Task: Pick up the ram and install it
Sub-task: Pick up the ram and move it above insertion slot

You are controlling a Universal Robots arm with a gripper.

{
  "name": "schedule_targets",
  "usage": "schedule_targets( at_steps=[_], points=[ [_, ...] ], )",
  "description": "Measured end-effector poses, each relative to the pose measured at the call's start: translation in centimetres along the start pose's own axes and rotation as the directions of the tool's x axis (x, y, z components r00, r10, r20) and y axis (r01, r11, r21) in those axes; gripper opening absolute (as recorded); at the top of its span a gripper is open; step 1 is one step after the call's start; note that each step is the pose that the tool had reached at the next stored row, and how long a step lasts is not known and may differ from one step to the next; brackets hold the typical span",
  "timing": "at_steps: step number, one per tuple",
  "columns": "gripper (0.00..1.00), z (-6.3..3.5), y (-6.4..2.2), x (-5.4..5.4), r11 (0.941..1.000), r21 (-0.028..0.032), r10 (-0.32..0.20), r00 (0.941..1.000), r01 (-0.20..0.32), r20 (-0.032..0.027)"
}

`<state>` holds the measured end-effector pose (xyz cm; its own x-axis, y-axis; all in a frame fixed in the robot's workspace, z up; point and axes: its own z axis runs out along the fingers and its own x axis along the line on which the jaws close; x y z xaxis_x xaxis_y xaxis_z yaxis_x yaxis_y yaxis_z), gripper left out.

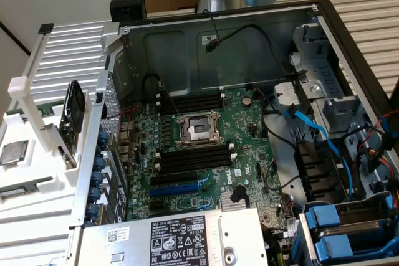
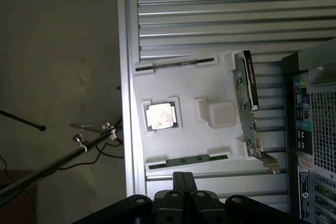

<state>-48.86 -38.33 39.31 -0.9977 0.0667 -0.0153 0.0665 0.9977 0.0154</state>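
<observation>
High over the white plastic tray point(image 2: 184, 139), which sits at the exterior view's left on the ribbed metal desk point(image 2: 210, 14), your hand point(image 2: 184, 178) hangs with its black fingers pressed together and nothing between them. The ram point(image 2: 187, 159), a thin flat green stick, lies in the tray's row nearest the hand, cradled by white clips point(image 2: 155, 162) at its ends. A similar strip point(image 2: 176, 62) in the farther row may be a second stick, though I can't be sure. I'd judge this the approach to the pick. Centre over the ram's bare middle, square the fingers to its long edges, and keep off the shiny square processor chip point(image 2: 160, 115) close by. On the green motherboard point(image 1: 249, 154), the black memory slots point(image 1: 190, 157) stand empty.
</observation>
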Motion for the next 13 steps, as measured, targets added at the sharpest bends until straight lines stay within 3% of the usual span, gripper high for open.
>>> schedule_targets(
  at_steps=[3, 6, 7, 13],
  points=[
    [0.11, 0.0, 0.13, 0.09, 0.9999, 0.0003, -0.011, 0.9999, 0.011, 0.003],
    [0.11, 0.0, 0.15, 0.09, 0.9969, -0.0008, -0.078, 0.9969, 0.078, 0.0021],
    [0.11, 0.0, 0.15, 0.1, 0.9934, -0.0014, -0.115, 0.9934, 0.115, 0.0016],
    [0.11, 0.0, 0.15, 0.09, 0.9749, -0.0034, -0.223, 0.9749, 0.223, 0.0003]
  ],
)
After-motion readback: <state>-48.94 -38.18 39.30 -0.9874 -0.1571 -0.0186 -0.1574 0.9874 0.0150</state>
